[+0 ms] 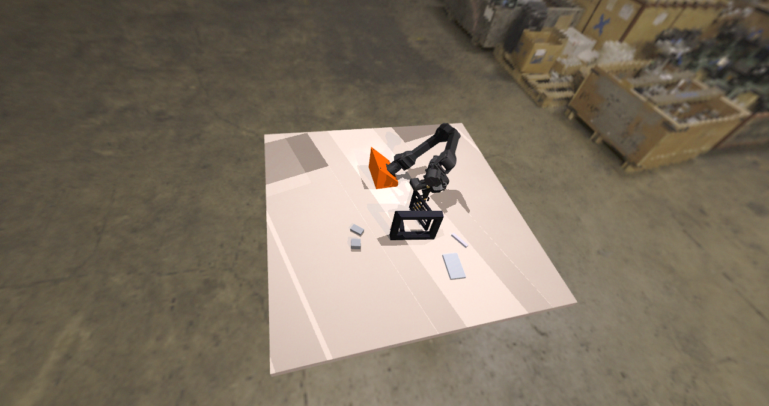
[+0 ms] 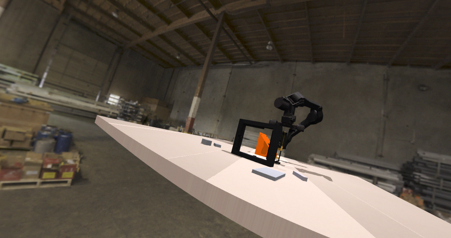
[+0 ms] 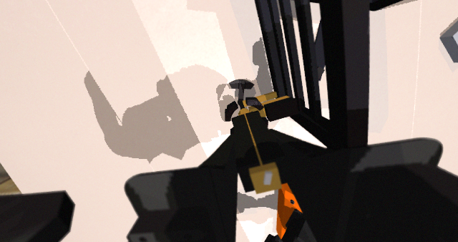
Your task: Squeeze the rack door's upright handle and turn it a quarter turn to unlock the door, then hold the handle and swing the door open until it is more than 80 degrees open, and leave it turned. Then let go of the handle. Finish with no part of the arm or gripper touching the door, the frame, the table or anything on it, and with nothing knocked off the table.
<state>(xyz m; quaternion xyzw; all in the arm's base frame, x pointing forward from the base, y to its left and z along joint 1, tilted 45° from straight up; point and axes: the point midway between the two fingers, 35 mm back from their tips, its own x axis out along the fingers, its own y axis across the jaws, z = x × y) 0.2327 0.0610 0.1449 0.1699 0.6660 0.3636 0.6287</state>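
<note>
The handle (image 3: 255, 138), at lower centre of the wrist view, is pinched by the gripper (image 1: 425, 193) (image 2: 285, 132) (image 3: 251, 136), presumably so that the unlocked barred door (image 1: 420, 208) (image 3: 304, 49) can be drawn outward. The door is swung clear of the frame (image 1: 416, 236) (image 2: 238, 135), right of centre in the top view. The contact is largely masked by the fingers; the exact door angle cannot be determined.
</note>
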